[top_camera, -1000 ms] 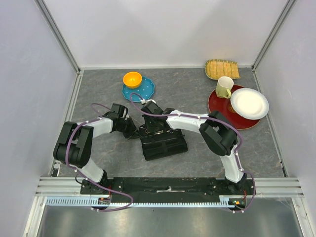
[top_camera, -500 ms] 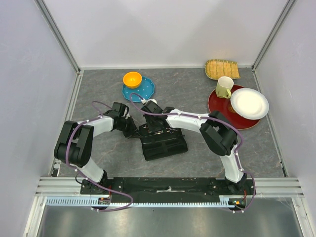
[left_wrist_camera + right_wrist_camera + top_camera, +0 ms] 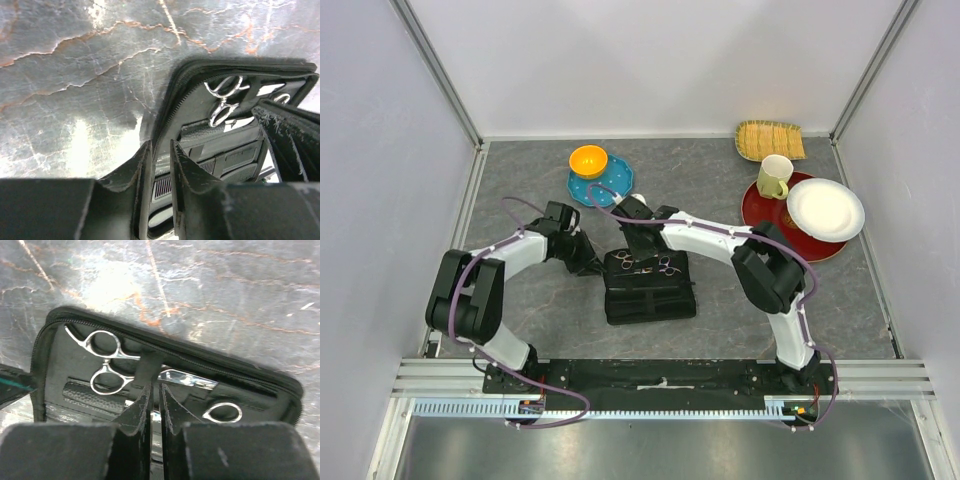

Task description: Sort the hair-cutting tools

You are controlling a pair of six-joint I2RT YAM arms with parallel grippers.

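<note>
Far left: black left gripper [image 3: 160, 146], low at the left rim of a flat black rectangular zip case [image 3: 650, 300] lying open on the grey marbled tabletop [image 3: 700, 170]. Fingers [image 3: 187, 170] narrowly apart, astride the zip edge; pinching it or only flanking it, cannot tell. Beyond that gripper in the top view, a small orange bowl [image 3: 588, 160] on a teal scalloped plate [image 3: 620, 175], well clear of the case.

Inside the case's far half, under black straps: first silver metal scissors [image 3: 105, 362], small finger rings near the left gripper but not touching it, up and to the right of its fingertips in the left wrist view. Below those rings, a ridged black bar [image 3: 82, 390], possibly a comb; too dark to be sure.

Centre: right gripper [image 3: 155, 387], over the same far half, tips between the two sets of rings. Fingers almost together, only a thin slit showing. Narrow black strap [image 3: 149, 364] leading straight to the tips; nipped or free, cannot tell. First scissors' rings just left of the tips, near but apart.

Right of the tips: second silver metal scissors [image 3: 222, 412], both rings and part of the shanks visible.

Far right, well apart from the case: cream mug [image 3: 775, 177] on a round red plate [image 3: 765, 215], white plate [image 3: 825, 208] overlapping it, yellow woven tray [image 3: 770, 140] at the back.
</note>
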